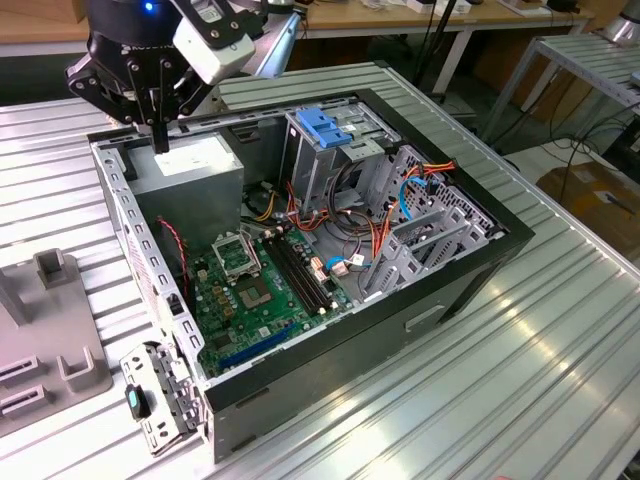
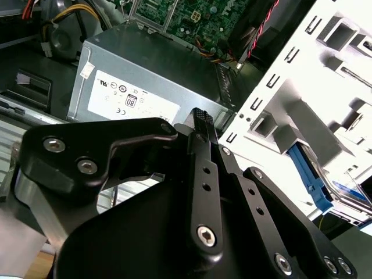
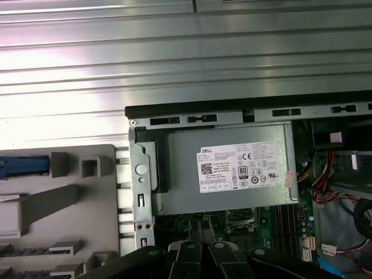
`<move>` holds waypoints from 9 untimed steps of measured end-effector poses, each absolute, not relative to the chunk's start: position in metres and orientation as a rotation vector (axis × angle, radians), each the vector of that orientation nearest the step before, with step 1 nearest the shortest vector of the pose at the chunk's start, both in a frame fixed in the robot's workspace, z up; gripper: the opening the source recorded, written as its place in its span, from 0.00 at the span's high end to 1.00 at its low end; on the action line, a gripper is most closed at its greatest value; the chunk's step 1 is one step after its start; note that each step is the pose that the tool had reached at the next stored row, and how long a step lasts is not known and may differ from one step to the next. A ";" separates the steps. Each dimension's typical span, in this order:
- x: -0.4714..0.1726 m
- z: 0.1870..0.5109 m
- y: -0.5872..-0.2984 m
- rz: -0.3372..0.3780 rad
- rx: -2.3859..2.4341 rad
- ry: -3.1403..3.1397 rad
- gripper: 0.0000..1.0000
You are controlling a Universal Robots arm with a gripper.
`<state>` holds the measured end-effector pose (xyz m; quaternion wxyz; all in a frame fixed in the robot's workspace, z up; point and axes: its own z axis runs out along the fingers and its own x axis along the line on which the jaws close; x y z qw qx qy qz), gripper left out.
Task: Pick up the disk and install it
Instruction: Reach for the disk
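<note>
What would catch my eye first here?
The opened computer case lying on the ribbed metal table, its green circuit board bared, draws the eye first. Above its grey power-supply box, at the exterior view's upper left, hangs the robot's black pincer. A bright blue latch tops the metal cage beside it.

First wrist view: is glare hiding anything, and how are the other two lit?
In the first wrist view glare bands the table, but the power supply is evenly lit; in the second wrist view the perforated case frame is blown out white; in the exterior view reflections streak the table.
</note>
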<state>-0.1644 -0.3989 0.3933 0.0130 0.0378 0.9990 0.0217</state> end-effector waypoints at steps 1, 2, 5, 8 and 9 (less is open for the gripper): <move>-0.164 0.393 -0.399 0.068 0.118 3.113 0.89; -0.165 0.393 -0.399 0.068 0.118 3.113 0.89; -0.165 0.393 -0.399 0.068 0.118 3.113 0.89; -0.165 0.393 -0.399 0.068 0.118 3.112 0.89; -0.166 0.393 -0.399 0.068 0.118 3.112 0.89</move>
